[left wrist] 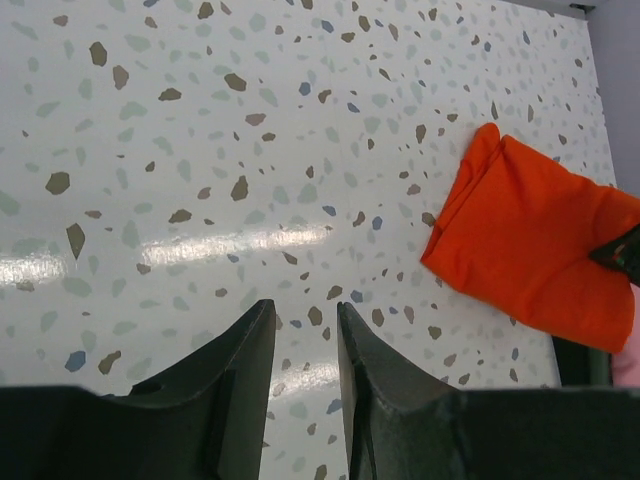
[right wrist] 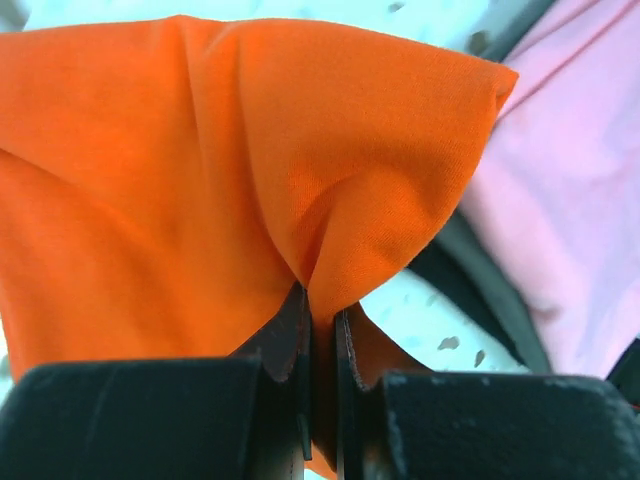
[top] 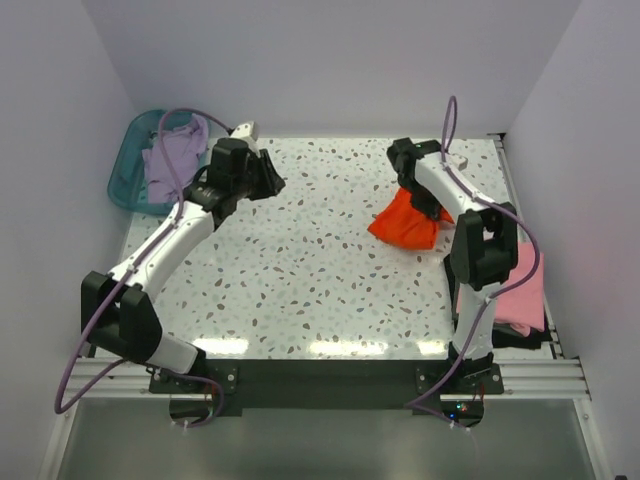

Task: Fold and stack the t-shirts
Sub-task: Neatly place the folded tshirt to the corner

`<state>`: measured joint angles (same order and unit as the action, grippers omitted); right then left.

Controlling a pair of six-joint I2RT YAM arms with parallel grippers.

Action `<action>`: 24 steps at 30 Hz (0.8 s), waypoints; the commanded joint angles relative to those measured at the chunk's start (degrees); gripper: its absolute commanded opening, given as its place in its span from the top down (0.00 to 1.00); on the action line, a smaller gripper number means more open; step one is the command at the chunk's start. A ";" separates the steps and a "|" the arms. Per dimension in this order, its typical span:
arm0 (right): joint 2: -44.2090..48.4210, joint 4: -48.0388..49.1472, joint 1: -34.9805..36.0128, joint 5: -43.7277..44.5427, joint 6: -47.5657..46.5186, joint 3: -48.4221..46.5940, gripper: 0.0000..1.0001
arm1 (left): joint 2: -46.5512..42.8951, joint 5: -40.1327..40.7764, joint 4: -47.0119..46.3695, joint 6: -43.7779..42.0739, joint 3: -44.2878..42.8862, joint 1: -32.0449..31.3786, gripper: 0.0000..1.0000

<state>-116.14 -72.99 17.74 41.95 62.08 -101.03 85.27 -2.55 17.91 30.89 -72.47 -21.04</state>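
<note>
At 2 o'clock on the tabletop (top: 320, 260): the orange shirt (top: 405, 228) is bunched into a loose fold under the right arm. Whether its lower edge rests on the speckled surface or hangs just above it, I cannot tell.
Right end effector (right wrist: 320, 305): pressed together on a ridge of the orange shirt. In the wrist view the cloth is pinched between both fingers and fans out wide above them.
Left end effector (left wrist: 305, 315): at 10 o'clock above the tabletop, near the basket (top: 122, 175). Its fingers are spread a little with a narrow gap, nothing sits between them, and bare speckled surface shows through.
Pink shirt (top: 522, 295): at 4 o'clock along the right edge of the tabletop, lying flat and partly hidden behind the right arm. In the right wrist view it shows just beside the orange cloth.
Lavender shirt (top: 172, 160): at 10 to 11 o'clock, crumpled inside the basket with one part draped over its far rim.
Basket: teal plastic, beyond the far left corner of the tabletop.
Spacing: the left end effector is well apart from the orange shirt, which lies at 3 o'clock in the left wrist view.
</note>
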 commanded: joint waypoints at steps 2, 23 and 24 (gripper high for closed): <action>1.44 -12.69 -6.13 5.94 3.74 -5.56 1.00 | -5.20 -5.63 -1.30 -0.48 2.24 -1.11 0.64; 12.24 -17.98 -19.49 5.95 -2.66 -12.08 1.00 | -8.90 -13.36 -1.74 -2.51 6.81 -2.61 0.64; 12.69 -17.98 -19.67 6.12 -2.93 -11.99 1.00 | -8.81 -13.36 -1.83 -2.51 7.07 -2.61 0.64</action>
<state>-108.16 -76.53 -0.60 44.23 60.62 -110.26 78.83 -14.13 17.91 30.15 -66.06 -23.40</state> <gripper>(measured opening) 0.063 0.358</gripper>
